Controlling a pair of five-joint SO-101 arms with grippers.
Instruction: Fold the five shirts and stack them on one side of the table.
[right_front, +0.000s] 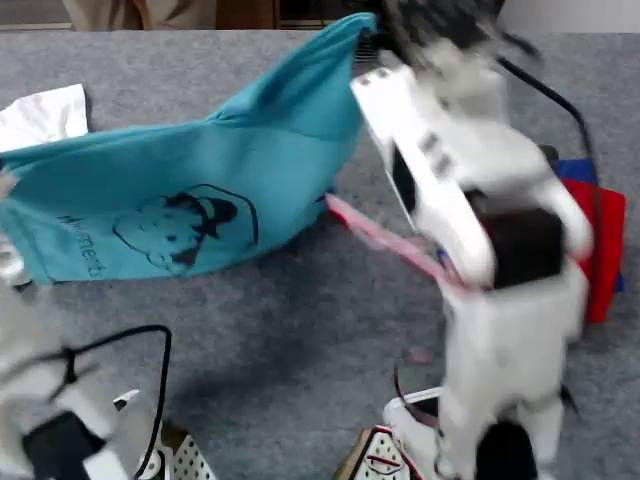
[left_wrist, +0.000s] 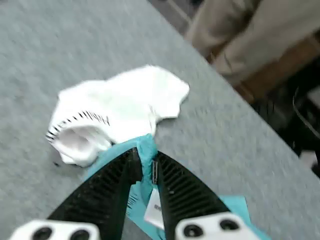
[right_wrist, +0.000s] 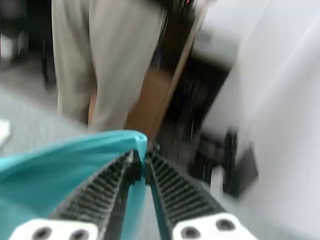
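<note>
Presently both pincers have hold of one teal shirt (right_front: 190, 200). Left pincer (left_wrist: 146, 169): black ribbed fingers (left_wrist: 110, 185) pinched together on a bunched teal edge, with a white label (left_wrist: 152, 212) hanging between them just behind the pinch. Just beyond its tips a crumpled white shirt (left_wrist: 125, 105) lies on the grey table (left_wrist: 60, 40), right against the teal cloth (actual contact cannot be settled). Right pincer (right_wrist: 140, 162): fingers closed tight on a teal corner, raised clear of the table, the cloth draping away to one side of it. A person's beige trousers (right_wrist: 100, 65) stand in the room beyond. From the high view the teal shirt hangs stretched between the two pincers, its printed side towards the camera and its lower edge clear of the table surface. Below the right pincer, beside that arm (right_front: 480, 210), a thin pink strip shows. A red garment (right_front: 608, 240), with blue showing at its edges, sits on the arm's far side from the teal shirt.
</note>
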